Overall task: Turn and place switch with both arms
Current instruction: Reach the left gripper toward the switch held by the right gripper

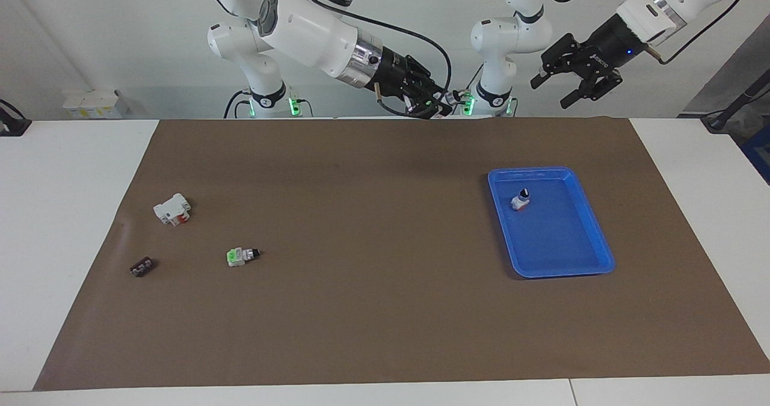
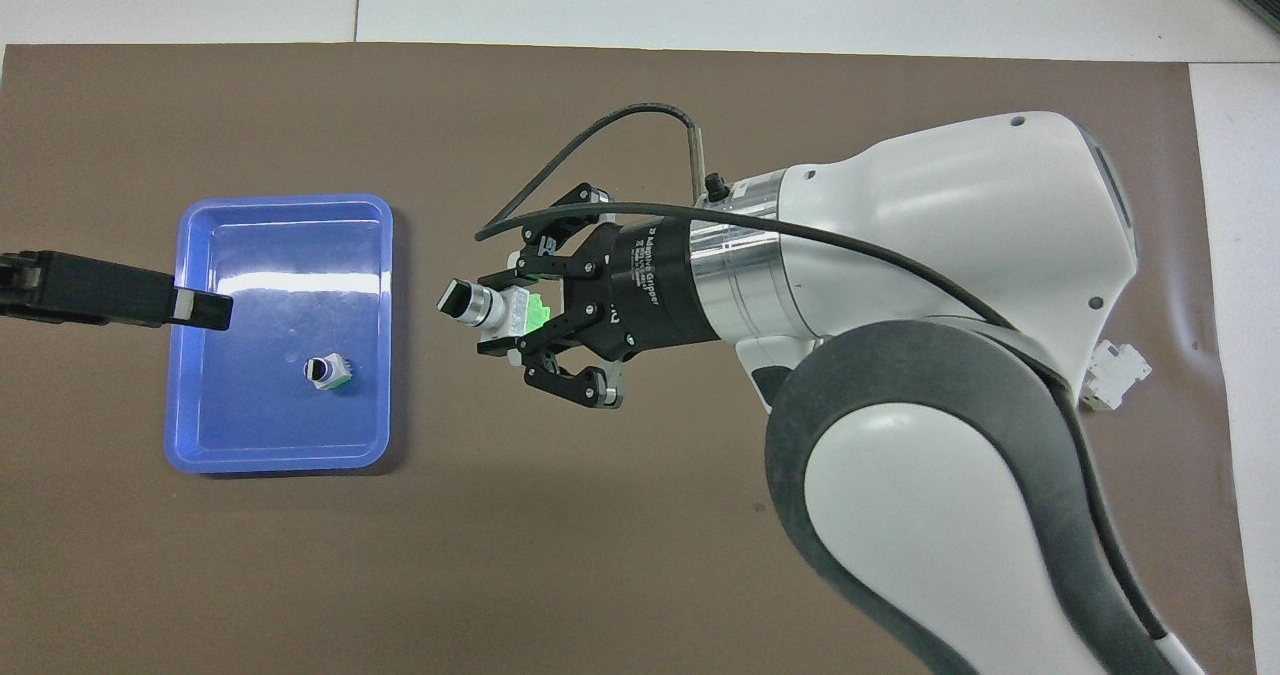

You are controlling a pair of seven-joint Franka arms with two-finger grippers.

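We see a white counter (image 1: 72, 213) under a wide matte brown mat (image 1: 385, 310); the mat's middle and its edge farthest from the robots lie bare, open room for moving. The right arm (image 2: 930, 285), bulky, smooth and white, reaches in over the mat's middle. Its pincer (image 2: 510, 307) is clamped on the switch (image 2: 490, 307), held up in the air with the black knob pointing toward the tray. The left arm (image 1: 662, 3) hangs high near the tray's end, and its pincer (image 1: 568, 78) has fingers apart. A glossy blue rectangular tray (image 1: 592, 225) sits toward the left arm's end, holding one small switch (image 1: 520, 200). Toward the right arm's end lie a white block (image 1: 172, 209) with a red part, another green-ended switch (image 1: 242, 255) and a small dark piece (image 1: 142, 267), well apart.
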